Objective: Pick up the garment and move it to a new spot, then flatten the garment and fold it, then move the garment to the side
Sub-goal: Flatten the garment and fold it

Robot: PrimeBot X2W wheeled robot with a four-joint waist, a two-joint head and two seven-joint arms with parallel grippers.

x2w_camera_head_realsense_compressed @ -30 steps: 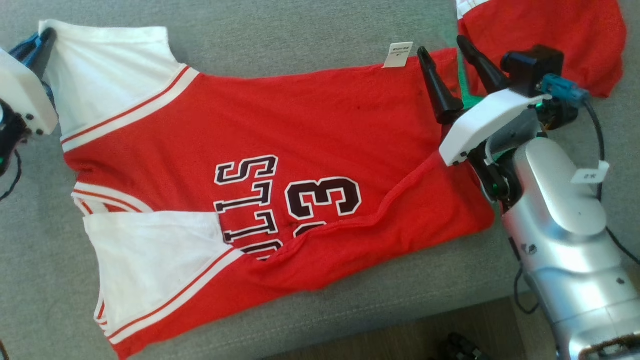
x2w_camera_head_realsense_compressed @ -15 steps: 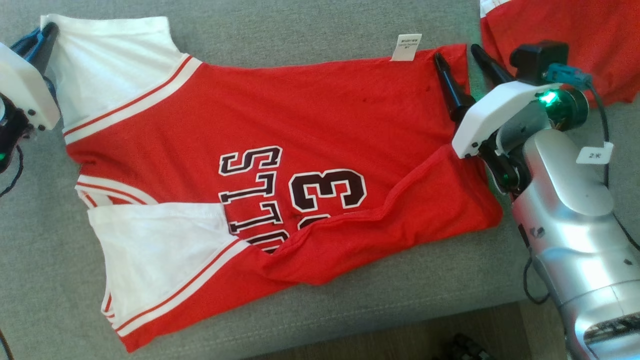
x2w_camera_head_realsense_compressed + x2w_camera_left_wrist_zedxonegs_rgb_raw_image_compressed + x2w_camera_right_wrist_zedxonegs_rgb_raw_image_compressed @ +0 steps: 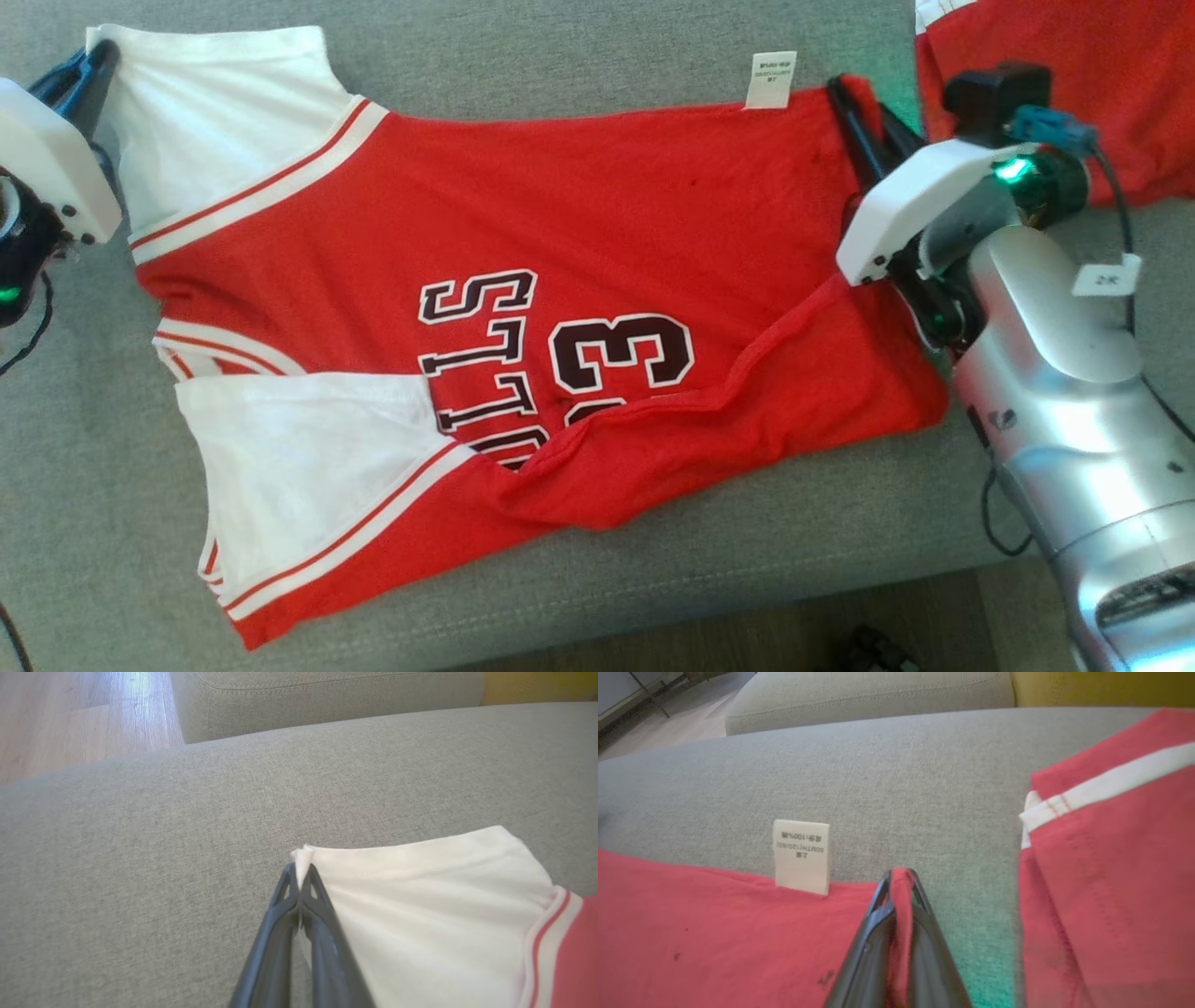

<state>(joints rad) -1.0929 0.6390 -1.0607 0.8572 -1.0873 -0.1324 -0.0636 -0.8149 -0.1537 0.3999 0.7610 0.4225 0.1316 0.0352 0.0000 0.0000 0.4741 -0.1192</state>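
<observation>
Garment [image 3: 607, 215] far corners pinched in left pincer [image 3: 299, 870], right pincer [image 3: 900, 877].

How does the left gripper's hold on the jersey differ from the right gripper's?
The left gripper pinches a white sleeve corner of the jersey; the right gripper pinches a red hem corner beside the white label. The left gripper holds the jersey's left end, the right gripper its right end. Both are shut on the same jersey.
</observation>
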